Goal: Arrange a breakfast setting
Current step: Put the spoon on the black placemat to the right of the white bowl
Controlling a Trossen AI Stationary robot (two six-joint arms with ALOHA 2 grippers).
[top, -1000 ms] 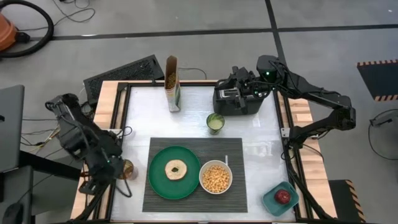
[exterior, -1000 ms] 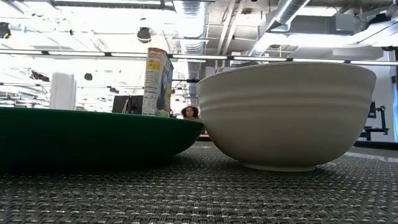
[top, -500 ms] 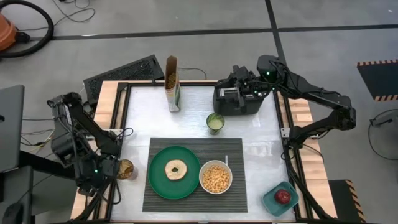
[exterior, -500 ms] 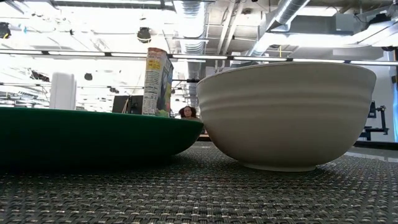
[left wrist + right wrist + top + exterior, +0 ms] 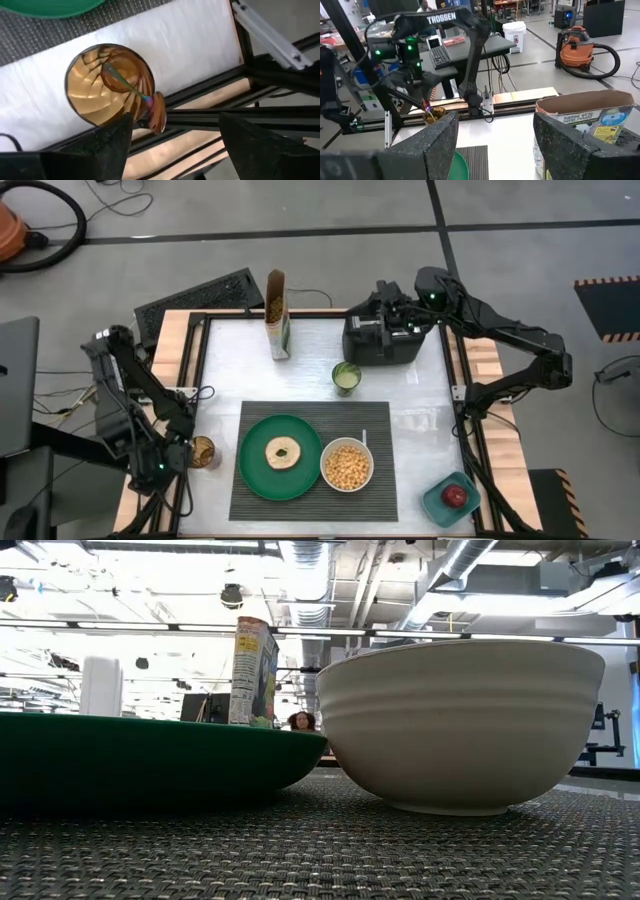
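Cereal (image 5: 346,465) in white bowl (image 5: 327,477), bagel (image 5: 283,451) on green plate (image 5: 252,472), spoon (image 5: 134,90) in amber cup (image 5: 85,95)

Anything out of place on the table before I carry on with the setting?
Two pieces sit off the placemat: the spoon stands in an amber cup at the table's left edge, under the open left gripper, and the apple lies in the teal container at the near right corner. Nothing looks spilled.

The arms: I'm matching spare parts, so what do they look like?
Both the left arm and the right arm are dark, jointed links with black cables. The left arm carries white TROSSEN lettering and green lights. The right gripper has textured black jaws.
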